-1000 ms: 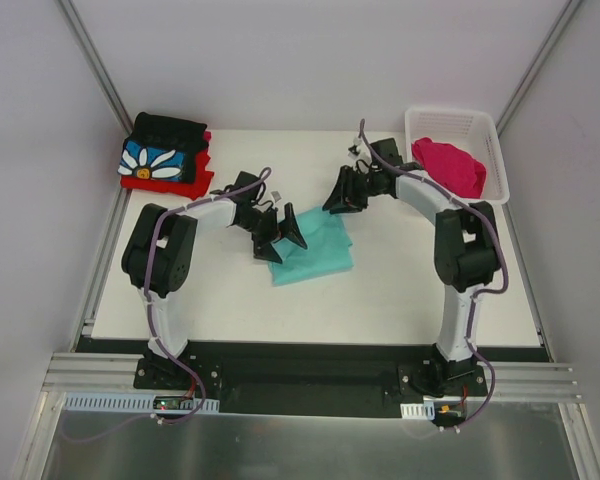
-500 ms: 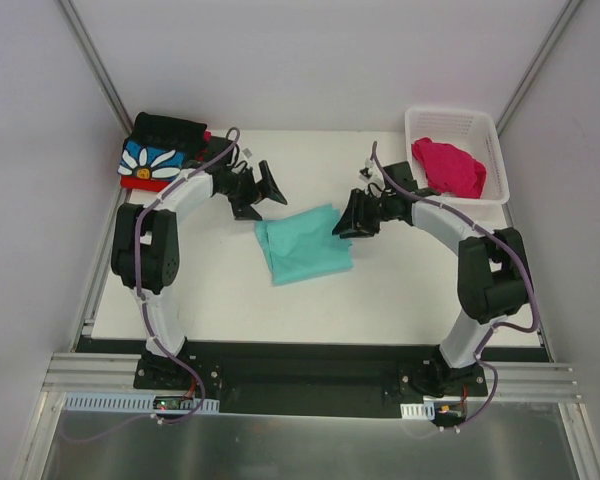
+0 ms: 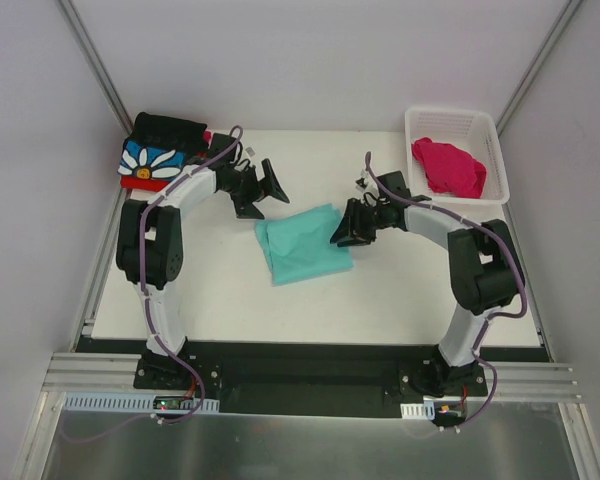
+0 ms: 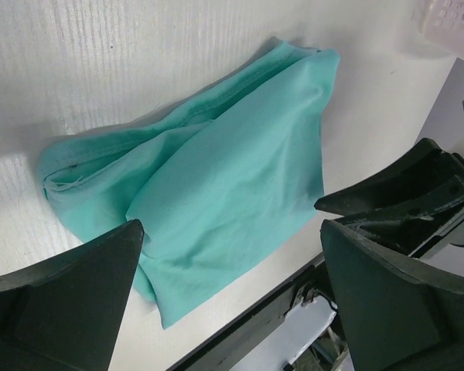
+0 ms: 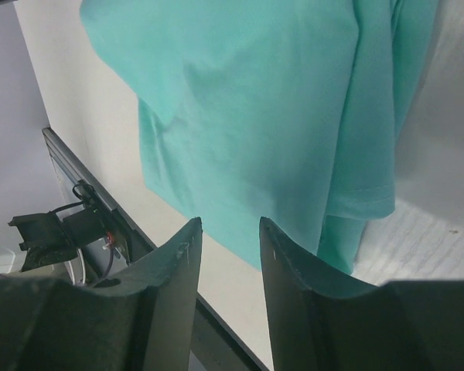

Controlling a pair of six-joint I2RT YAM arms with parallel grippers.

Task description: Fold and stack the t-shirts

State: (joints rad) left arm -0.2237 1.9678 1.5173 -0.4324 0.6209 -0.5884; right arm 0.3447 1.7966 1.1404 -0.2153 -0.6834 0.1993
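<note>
The mint-teal t-shirt (image 3: 303,243) lies folded in the middle of the table, also in the left wrist view (image 4: 216,178) and the right wrist view (image 5: 255,100). My left gripper (image 3: 270,185) is open and empty, raised behind the shirt's left side. My right gripper (image 3: 342,232) is open a little and empty, just over the shirt's right edge. The black daisy t-shirt (image 3: 155,160) lies folded on the red t-shirt (image 3: 130,183) at the back left. The magenta-pink t-shirt (image 3: 450,166) lies crumpled in the basket.
The white lattice basket (image 3: 492,135) stands at the back right corner. The table's black front rail (image 3: 300,350) runs along the near edge. Grey walls close both sides.
My left gripper rose off the teal shirt and swung back-left toward the stack. My right gripper came down from the back to the shirt's right edge. The shirt lies folded flatter.
</note>
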